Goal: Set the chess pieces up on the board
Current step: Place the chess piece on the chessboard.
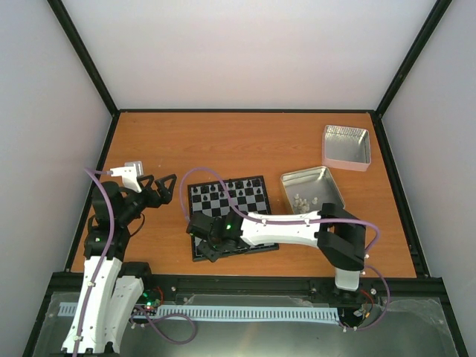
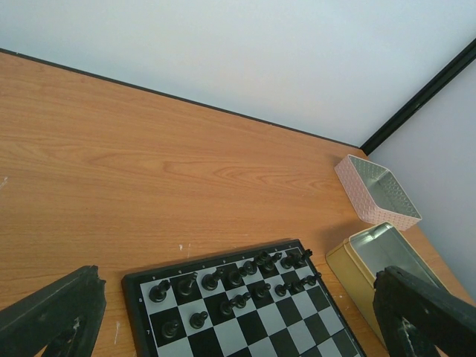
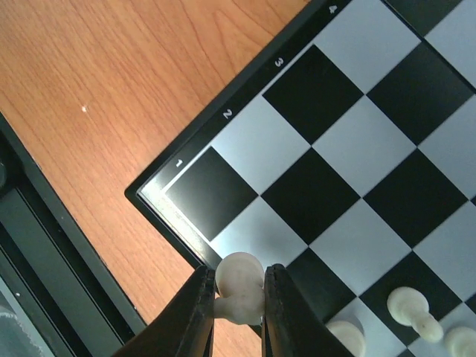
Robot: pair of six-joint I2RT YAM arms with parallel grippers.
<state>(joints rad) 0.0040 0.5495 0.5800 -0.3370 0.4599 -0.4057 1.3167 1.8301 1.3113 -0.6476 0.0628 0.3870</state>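
A cream pawn is pinched in the right claw, whose fingers are nearly closed on it, over the board at its near-left corner. Other cream pieces stand close by on the board. The left claw hangs wide open and empty, left of the board.

Robot lab cell, white panel walls, black frame struts, wood-grain table, 2 bolted arms

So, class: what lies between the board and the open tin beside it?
Nothing but a narrow strip of bare wooden table separates the board from the tin, seen in the top external view.
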